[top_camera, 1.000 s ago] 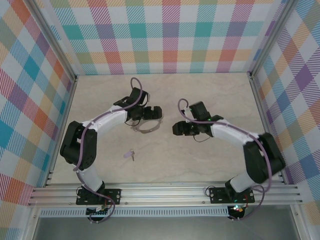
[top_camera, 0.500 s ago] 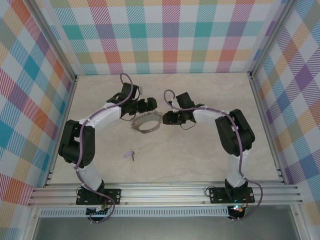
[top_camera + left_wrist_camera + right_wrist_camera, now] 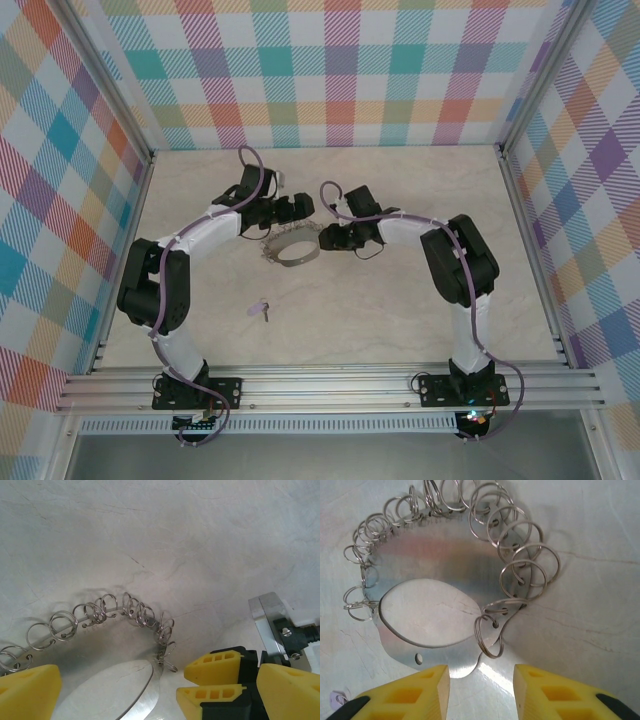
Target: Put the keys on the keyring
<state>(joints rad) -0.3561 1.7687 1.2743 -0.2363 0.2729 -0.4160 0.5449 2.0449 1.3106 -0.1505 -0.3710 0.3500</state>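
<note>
The keyring is a flat silvery plate with an oval hole and several wire rings along its edge, lying mid-table. It is seen close up in the right wrist view and the left wrist view. My left gripper is open just behind it, its jaws set wide over the plate's edge. My right gripper is open at the plate's right edge, with one loose ring just ahead of the gap. The lilac-headed key lies alone on the table, nearer the arm bases.
The marble tabletop is fenced by checked walls on three sides and a metal rail at the front. The right gripper's yellow fingers sit close beside my left gripper.
The right arm has swung left across the table to the keyring's right edge. The left gripper has pulled back from over the ring towards the rear.
</note>
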